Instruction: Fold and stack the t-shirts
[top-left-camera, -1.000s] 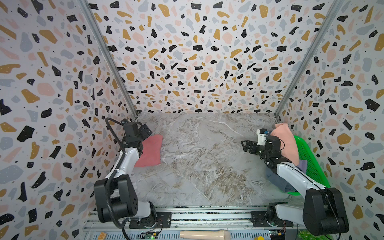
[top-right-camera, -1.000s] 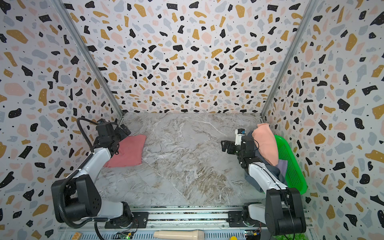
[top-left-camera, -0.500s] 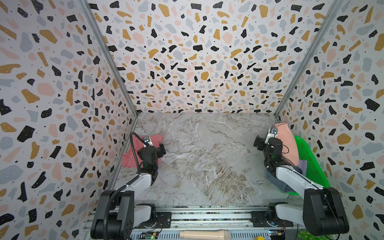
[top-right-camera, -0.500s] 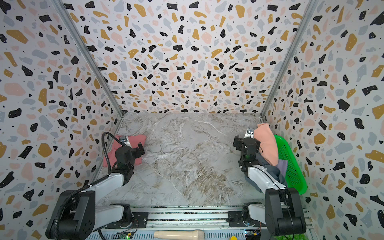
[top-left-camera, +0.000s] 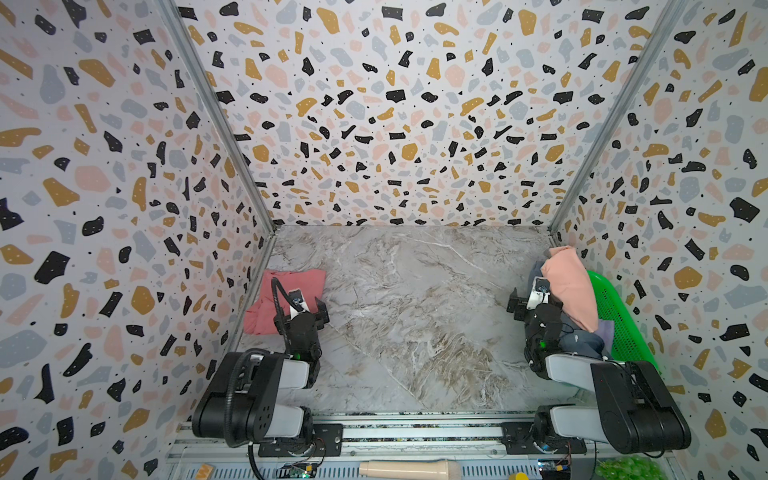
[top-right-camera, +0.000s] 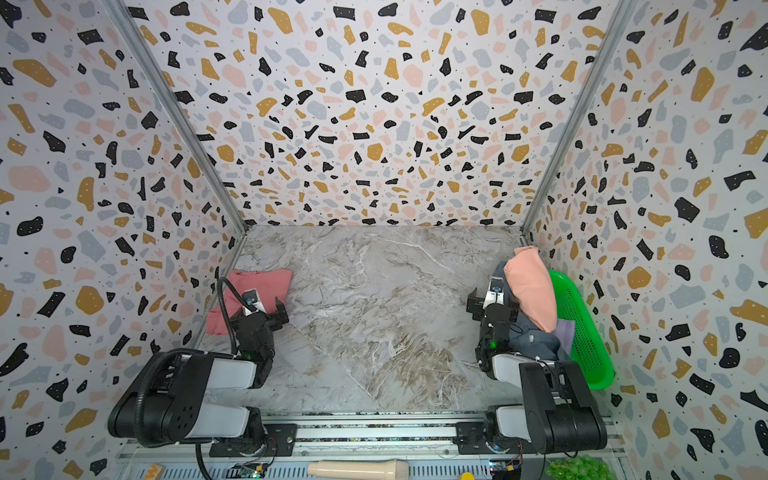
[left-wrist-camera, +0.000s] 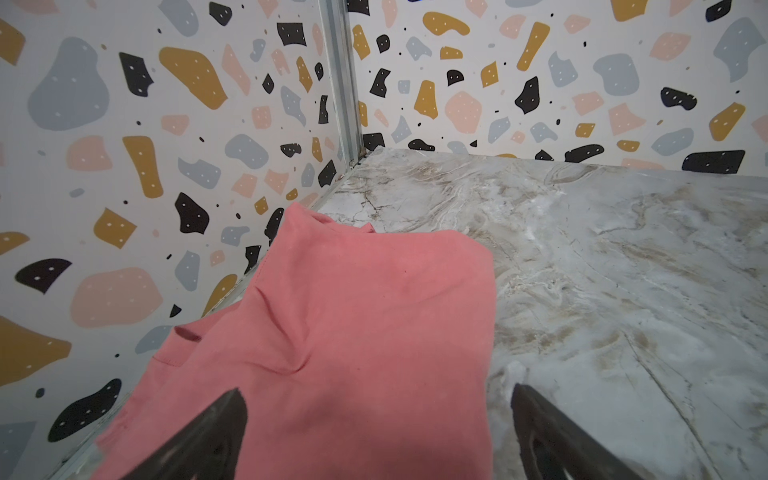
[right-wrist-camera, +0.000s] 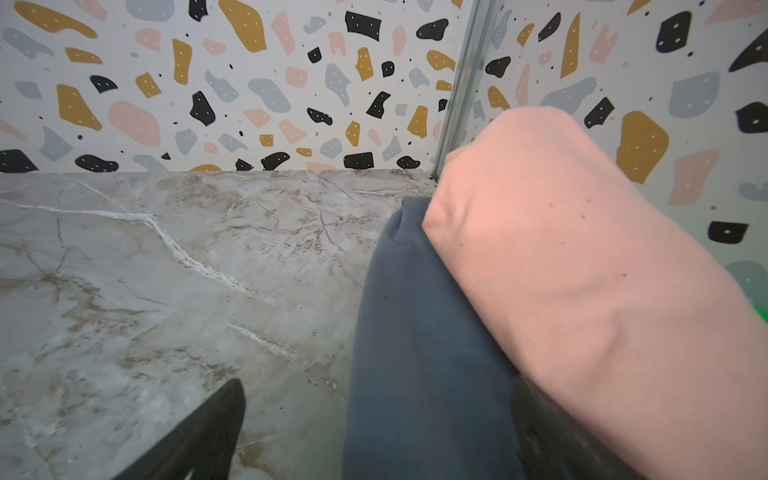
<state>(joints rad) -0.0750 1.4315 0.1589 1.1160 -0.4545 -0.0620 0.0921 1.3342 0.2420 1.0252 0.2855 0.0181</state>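
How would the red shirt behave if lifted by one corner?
Probably floppy: the red shirt lies creased against the wall. It would likely drape and unfold, not keep shape. Pushed, it would probably bunch on the marble table rather than slide whole.

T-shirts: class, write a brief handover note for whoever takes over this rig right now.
Left gripper: open, empty, over the rose-red t-shirt, which lies loosely folded by the left wall.
Right gripper: open, empty, beside the blue-grey t-shirt.
Peach t-shirt and lavender t-shirt are heaped with it at the green basket.
Done: perhaps the red fold.
Left: fold the other three, stack all.
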